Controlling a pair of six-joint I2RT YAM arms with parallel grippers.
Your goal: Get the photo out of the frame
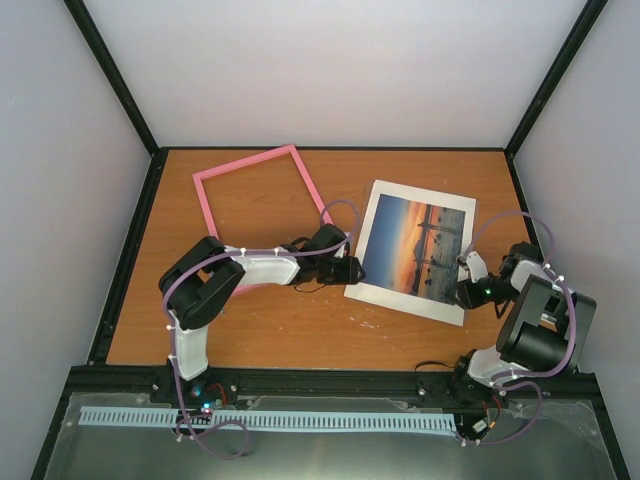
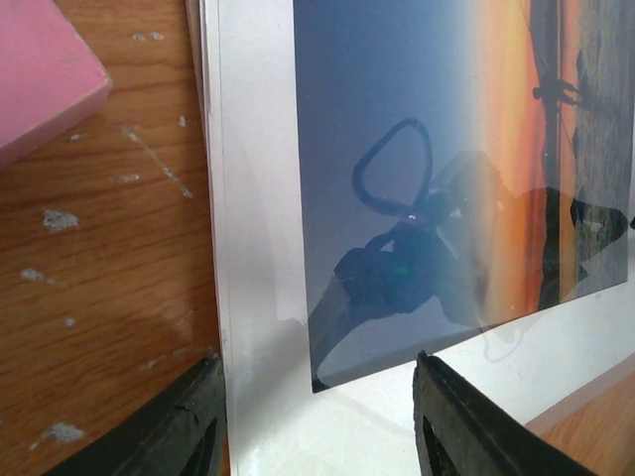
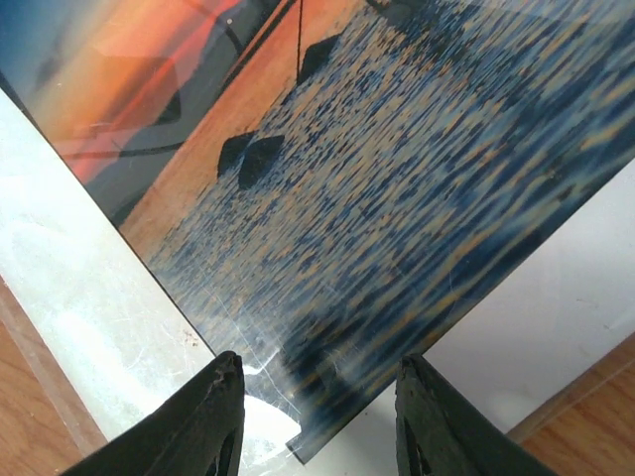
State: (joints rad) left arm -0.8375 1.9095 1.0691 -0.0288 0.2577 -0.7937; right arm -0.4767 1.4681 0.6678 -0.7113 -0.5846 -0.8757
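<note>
The photo [image 1: 420, 245], a sunset print with a white margin, lies flat on the table right of centre, outside the frame. The pink frame [image 1: 243, 164] lies empty at the back left. My left gripper [image 1: 355, 270] is open at the photo's near left corner. In the left wrist view its jaws [image 2: 317, 426] straddle the white margin, below the glossy print [image 2: 427, 149]. My right gripper [image 1: 466, 290] is open at the photo's near right corner. In the right wrist view its jaws [image 3: 317, 416] straddle the corner of the print [image 3: 397, 178].
The wooden table [image 1: 300, 330] has black rails along its edges and pale walls on three sides. A corner of the pink frame [image 2: 40, 79] lies just left of the photo in the left wrist view. Purple cables loop over both arms.
</note>
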